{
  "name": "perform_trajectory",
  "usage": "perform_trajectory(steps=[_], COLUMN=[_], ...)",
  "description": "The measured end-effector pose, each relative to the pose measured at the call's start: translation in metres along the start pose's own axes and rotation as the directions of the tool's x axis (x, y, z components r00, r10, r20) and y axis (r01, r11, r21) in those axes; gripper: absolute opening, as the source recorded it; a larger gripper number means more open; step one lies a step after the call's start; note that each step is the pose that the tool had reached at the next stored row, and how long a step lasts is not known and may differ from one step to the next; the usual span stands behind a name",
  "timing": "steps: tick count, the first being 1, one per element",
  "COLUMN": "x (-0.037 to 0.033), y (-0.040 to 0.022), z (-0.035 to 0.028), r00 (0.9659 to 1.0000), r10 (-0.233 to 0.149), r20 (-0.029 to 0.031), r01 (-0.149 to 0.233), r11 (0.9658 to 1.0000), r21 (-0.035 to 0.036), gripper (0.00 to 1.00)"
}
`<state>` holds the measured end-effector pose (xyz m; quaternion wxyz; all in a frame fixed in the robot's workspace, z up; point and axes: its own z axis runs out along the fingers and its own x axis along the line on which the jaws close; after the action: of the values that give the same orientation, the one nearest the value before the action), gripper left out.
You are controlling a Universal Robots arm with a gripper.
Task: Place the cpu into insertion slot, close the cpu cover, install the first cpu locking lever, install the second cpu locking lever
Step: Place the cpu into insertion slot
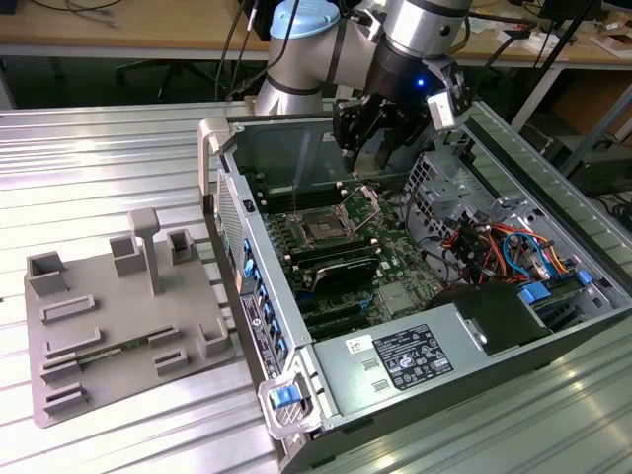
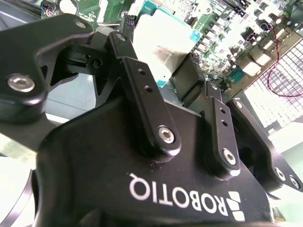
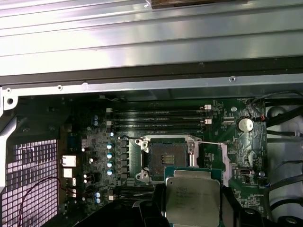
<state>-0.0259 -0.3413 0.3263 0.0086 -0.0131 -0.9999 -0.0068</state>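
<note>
The cpu [image 3: 191, 194], a flat square chip with a silver-grey top and green edge, sits between the fingers of my gripper [image 3: 192, 210], which is shut on it. It hangs just short of the insertion slot [image 3: 166, 158], a dark square socket with a silver rim on the green motherboard. In the second wrist view the cpu [image 2: 163, 45] shows beyond the black fingers [image 2: 142, 94]. In the exterior view my gripper [image 1: 367, 138] hovers inside the open computer case, above and behind the insertion slot [image 1: 322, 229]. The cpu cover [image 1: 366, 203] stands tilted up beside the slot.
Black RAM slots [image 3: 158, 120] run behind the socket. A power supply [image 1: 400, 357] and coloured cables [image 1: 499, 247] fill the case on the exterior view's right. A grey fixture plate [image 1: 109, 316] with upright blocks lies on the ribbed metal table at the exterior view's left.
</note>
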Motion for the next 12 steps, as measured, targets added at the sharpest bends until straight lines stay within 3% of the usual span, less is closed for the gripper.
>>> perform_trajectory(steps=[12], x=[-0.0001], y=[0.0000], z=[0.0031], r00=[1.0000], r10=[0.000], r20=[0.0002], r01=[0.000], r11=[1.0000], r21=[0.0037], gripper=[0.55])
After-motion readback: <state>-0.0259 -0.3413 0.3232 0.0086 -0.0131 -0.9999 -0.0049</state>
